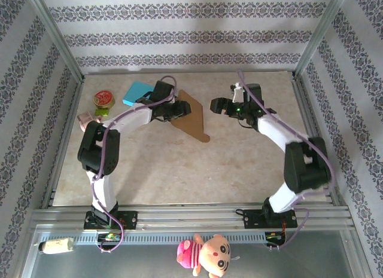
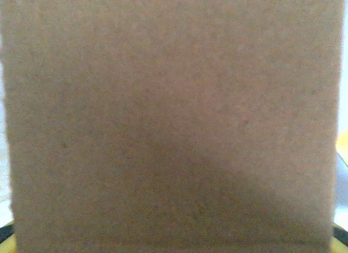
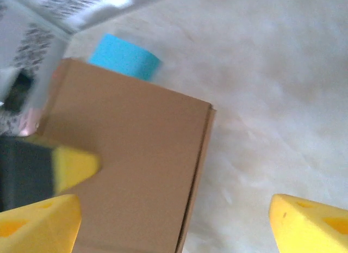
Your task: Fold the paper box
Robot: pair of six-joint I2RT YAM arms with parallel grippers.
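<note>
The paper box (image 1: 194,119) is a flat brown cardboard piece at the back middle of the table, its pointed end toward the front. My left gripper (image 1: 178,109) is at its left edge, shut on it. In the left wrist view the cardboard (image 2: 174,122) is right up against the lens and hides the fingers. In the right wrist view one black-and-yellow finger (image 3: 70,166) of the left gripper lies against the box face (image 3: 136,155). My right gripper (image 1: 216,104) hovers just right of the box, open, its yellow fingertips wide apart (image 3: 175,209) with nothing between them.
A blue block (image 1: 136,94) lies left of the box, also seen as a blue block (image 3: 128,57) in the right wrist view. A round red-rimmed tin (image 1: 104,98) and a pink object (image 1: 87,118) sit at the far left. Metal frame posts bound the table. A plush toy (image 1: 206,254) lies below the front rail.
</note>
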